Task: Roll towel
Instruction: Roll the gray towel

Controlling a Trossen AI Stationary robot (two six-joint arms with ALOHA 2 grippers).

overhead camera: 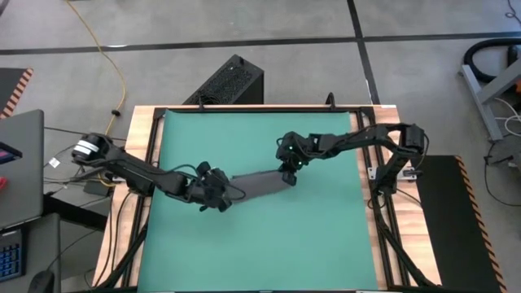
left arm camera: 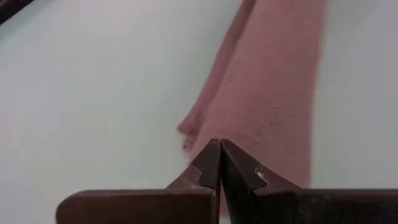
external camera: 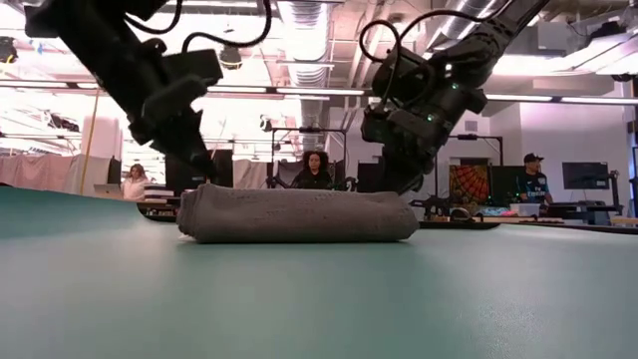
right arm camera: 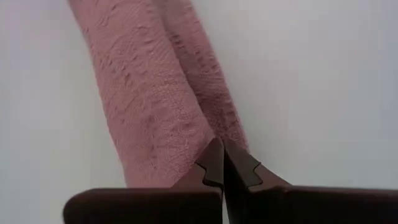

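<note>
The towel (overhead camera: pixel 259 184) lies rolled into a short dark grey roll near the middle of the green mat (overhead camera: pixel 244 252), its length running left to right. In the low view the towel (external camera: pixel 299 214) rests on the mat along its underside. My left gripper (overhead camera: pixel 226 194) is shut at the roll's left end. My right gripper (overhead camera: pixel 289 172) is shut at the roll's right end, on its far side. No tag shows. My left gripper has its shut fingertips (left arm camera: pixel 211 155) just above the roll's left end (external camera: pixel 204 189), slanting down from the table's left. The roll lies flat on the mat. My right gripper sets its shut fingertips (right arm camera: pixel 214 155) against the roll's right end (right arm camera: pixel 199 134), slanting down from the far right. Whether they press in, I cannot tell.
A black box (overhead camera: pixel 232 81) stands just beyond the table's far edge. A laptop (overhead camera: pixel 16 163) sits off the table's left side. People (external camera: pixel 314 170) sit in the room behind. Bare mat lies on the near side of the roll.
</note>
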